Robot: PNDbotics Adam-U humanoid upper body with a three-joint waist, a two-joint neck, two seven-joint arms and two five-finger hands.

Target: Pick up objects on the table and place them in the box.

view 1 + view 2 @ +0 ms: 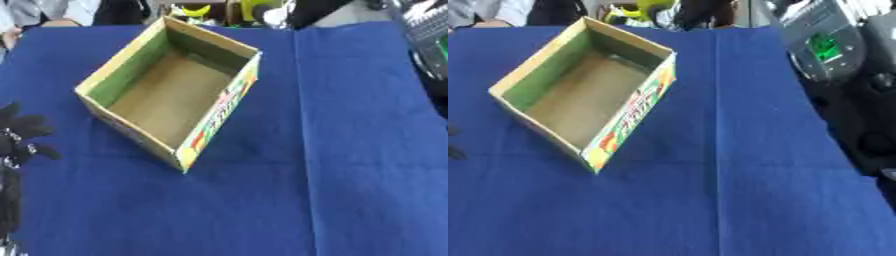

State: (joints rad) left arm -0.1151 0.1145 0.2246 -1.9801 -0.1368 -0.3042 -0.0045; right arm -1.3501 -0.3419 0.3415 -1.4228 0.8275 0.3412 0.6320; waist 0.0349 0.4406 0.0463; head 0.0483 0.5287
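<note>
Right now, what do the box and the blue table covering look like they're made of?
The box looks like cardboard: matte brown floor, thin straight walls, green-tinted inside, and colourful print on its outer side. The blue covering seems to be matte cloth or a paper-like sheet; it shows straight fold creases and no shine, so I can't tell which.

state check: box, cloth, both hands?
box: open top, nothing visible inside, sits askew on the cloth
blue cloth: spread flat over the table, a crease running down it right of the box
left robot hand: at the left edge, fingers spread, holding nothing
right robot hand: at the upper right, held above the cloth
</note>
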